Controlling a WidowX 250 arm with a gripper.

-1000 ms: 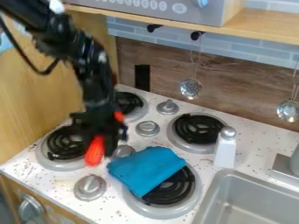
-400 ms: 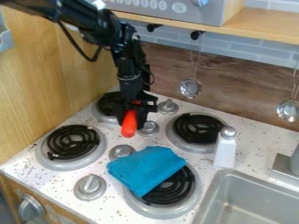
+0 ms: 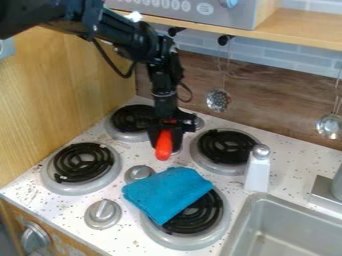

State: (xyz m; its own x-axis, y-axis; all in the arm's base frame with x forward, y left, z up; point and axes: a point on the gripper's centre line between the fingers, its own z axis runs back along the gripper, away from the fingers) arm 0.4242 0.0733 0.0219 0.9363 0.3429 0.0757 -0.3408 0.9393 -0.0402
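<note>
Note the print on the front panel of the grey appliance above the worktop: on a row of round marks and on a pale oval label, too small to read. See, over the stovetop between the two back burners, the orange-red object, closed upon by the black gripper, with a finger at either side. Observe its long axis, steep and slightly slanted in view, with rounded free end pointing down, towards the folded blue cloth. Compare the cloth, lying partly over the coil burner nearest the worktop's front edge and the sink. Note also, beside the sink, the upright white shaker with its metallic top.
</note>
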